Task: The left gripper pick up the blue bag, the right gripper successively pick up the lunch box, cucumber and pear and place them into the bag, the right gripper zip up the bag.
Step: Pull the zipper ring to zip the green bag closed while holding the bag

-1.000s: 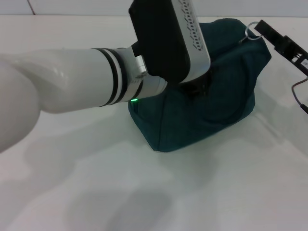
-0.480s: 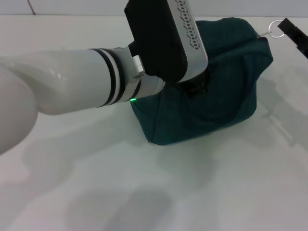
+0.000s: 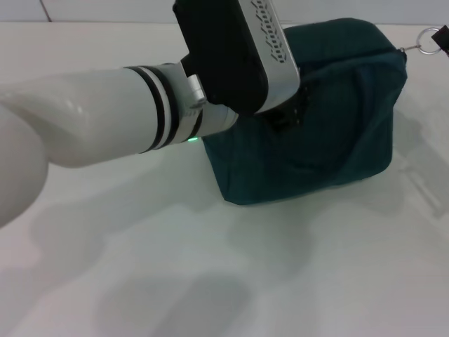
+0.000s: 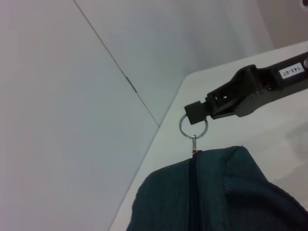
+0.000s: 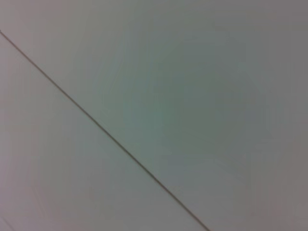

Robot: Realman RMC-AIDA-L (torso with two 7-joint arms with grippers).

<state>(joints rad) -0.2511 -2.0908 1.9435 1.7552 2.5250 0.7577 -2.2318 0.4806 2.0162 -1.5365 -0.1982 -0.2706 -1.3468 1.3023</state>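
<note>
The blue bag (image 3: 316,140) stands on the white table, its top zipper line shut as seen in the left wrist view (image 4: 202,197). My left gripper (image 3: 286,116) is at the bag's top, hidden under its own wrist housing. My right gripper (image 3: 442,38) is at the far right edge, shut on the zipper's ring pull (image 3: 426,31). The left wrist view shows its black tip (image 4: 196,109) clamped on the ring (image 4: 193,127) just past the bag's end. The lunch box, cucumber and pear are out of view.
The white table (image 3: 210,281) spreads in front of the bag. My left arm (image 3: 105,119) crosses the left half of the head view. A grey wall stands behind the table's far edge (image 4: 159,126). The right wrist view shows only a plain surface.
My right gripper has pulled the ring pull to the right, nearly out of the head view. The bag's top and body have shifted right with it. My left arm has shifted slightly left.
</note>
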